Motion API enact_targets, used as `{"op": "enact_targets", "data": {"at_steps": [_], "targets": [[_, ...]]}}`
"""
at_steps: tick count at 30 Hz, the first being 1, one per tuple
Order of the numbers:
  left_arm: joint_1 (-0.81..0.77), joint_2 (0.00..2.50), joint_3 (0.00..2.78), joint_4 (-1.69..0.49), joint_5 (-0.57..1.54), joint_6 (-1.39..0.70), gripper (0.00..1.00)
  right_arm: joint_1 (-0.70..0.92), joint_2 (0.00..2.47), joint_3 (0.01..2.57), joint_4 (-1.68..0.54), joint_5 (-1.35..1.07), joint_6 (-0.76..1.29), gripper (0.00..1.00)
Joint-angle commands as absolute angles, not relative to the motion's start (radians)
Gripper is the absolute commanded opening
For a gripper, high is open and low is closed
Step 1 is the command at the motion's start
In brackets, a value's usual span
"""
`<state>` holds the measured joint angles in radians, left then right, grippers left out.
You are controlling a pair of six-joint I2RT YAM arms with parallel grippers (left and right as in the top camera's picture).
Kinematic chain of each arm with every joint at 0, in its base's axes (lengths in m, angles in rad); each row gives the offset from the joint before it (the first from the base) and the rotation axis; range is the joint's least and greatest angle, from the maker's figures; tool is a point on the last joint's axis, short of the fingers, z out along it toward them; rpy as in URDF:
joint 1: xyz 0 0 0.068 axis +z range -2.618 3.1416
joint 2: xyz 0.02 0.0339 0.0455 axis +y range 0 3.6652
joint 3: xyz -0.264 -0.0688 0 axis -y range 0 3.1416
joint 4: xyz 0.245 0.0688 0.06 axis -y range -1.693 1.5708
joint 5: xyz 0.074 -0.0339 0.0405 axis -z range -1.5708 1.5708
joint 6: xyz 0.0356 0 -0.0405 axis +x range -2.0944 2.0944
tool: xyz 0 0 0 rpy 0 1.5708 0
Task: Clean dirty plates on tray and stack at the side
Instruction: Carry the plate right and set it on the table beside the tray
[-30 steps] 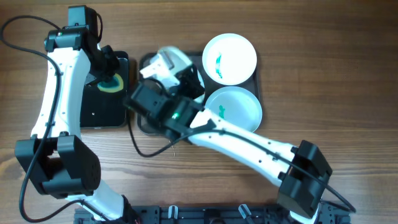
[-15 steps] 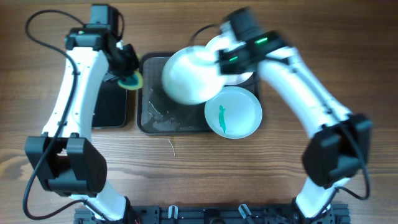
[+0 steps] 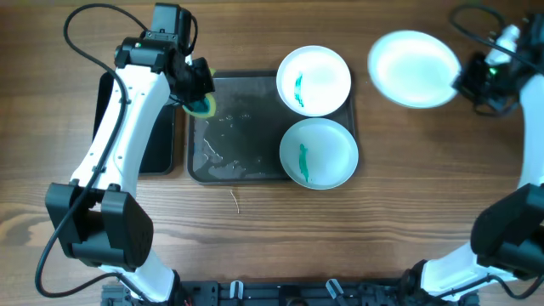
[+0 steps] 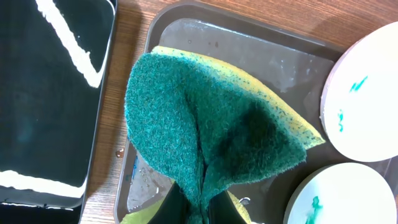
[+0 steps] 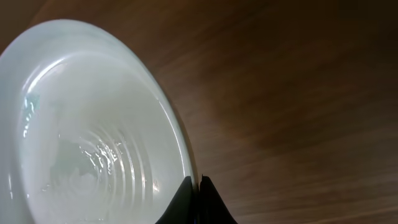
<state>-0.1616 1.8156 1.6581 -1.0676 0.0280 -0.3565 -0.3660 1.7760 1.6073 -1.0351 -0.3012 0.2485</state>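
From its base at the near edge of the table (image 3: 408, 195), the left arm (image 3: 110, 144) is stretched away along the left side and bent inward at the wrist. The left gripper (image 3: 197, 92) is thereby held over the far left corner of the tray (image 3: 238, 166). Its jaws are clamped tight on a folded sponge (image 4: 211, 137), green scouring face outward and yellow at the edges. The right arm (image 3: 534, 144) is raised along the right edge of the overhead view, and the right gripper (image 3: 472, 78) is pinched on the rim of one plate.

Three plates are counted. The near plate (image 3: 319, 153), marked with a teal smear, is set on the tray's right end and overhangs its near right corner. Just beyond it the far plate (image 3: 314, 81), also smeared, overhangs the far rim. The third plate (image 3: 414, 58) is held well to the right of the tray over bare wood; it is clear of the table. Two trays are seen: the grey one, wet on its left half, and a black tray (image 3: 161, 144) just to its left, partly hidden under the left arm. One sponge is counted.

A second ago the right arm was reached across the tray's left half. Half a second ago the plate was carried above the tray. The sponge has been brought from over the black tray to the grey one.
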Motion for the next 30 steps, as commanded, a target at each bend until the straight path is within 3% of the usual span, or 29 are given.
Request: {"op": "enact_targets", "data": {"at_steps": [1,16,18,23,30], "targets": [[-0.159,1.819,1.654,-1.056,0.033,-0.348,0.04,-0.409,1.761,1.470,-0.962,-0.264,0.239,0.04],[-0.160,1.819,1.654,-1.054,0.033,-0.348,0.04,-0.385,1.761,1.043,-0.525,-0.213,0.263,0.04],[-0.160,1.819,1.654,-1.054,0.033,-0.348,0.04,-0.383,1.761,1.010,-0.487,-0.213,0.262,0.09],[-0.160,1.819,1.654,-1.054,0.033,-0.348,0.04,-0.382,1.759,1.026,-0.510,-0.262,0.261,0.30],[-0.160,1.819,1.654,-1.054,0.033,-0.347,0.04,-0.362,1.676,1.187,-0.752,-0.351,0.265,0.33]]}}
